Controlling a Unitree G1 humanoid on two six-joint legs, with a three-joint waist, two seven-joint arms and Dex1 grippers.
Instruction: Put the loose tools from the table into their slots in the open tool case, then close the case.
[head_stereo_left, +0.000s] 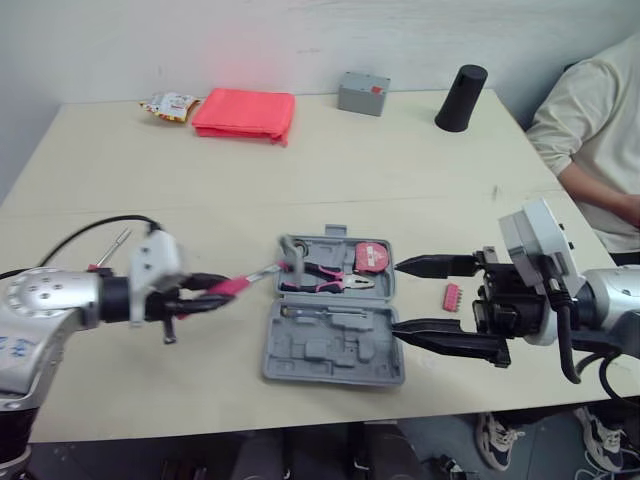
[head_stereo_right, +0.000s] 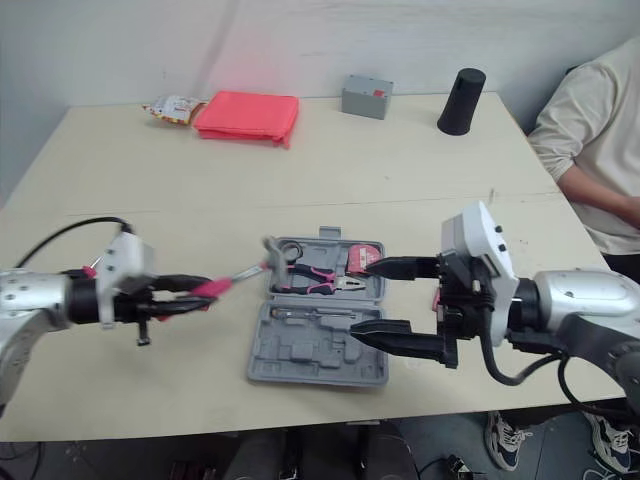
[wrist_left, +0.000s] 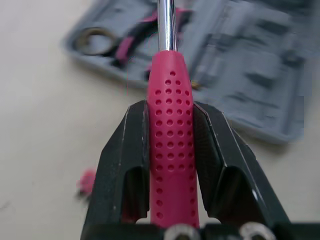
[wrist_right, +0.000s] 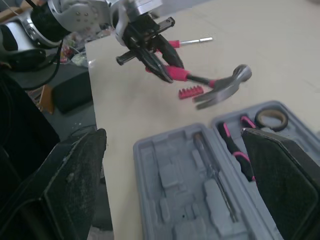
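My left gripper (head_stereo_left: 233, 288) grasps the hammer (head_stereo_left: 292, 254) by the handle end and my right gripper (head_stereo_left: 397, 297) is released beside the case (head_stereo_left: 330, 357), so I fear the head tilts and misses its slot.

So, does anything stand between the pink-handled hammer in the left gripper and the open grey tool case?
Nothing visible does. The pink-handled hammer in the left gripper has its head at the tool case's left edge. Pink-handled pliers lie in the case beside it; the open right gripper is at the opposite side.

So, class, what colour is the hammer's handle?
The hammer handle is pink, clearest in the left wrist view.
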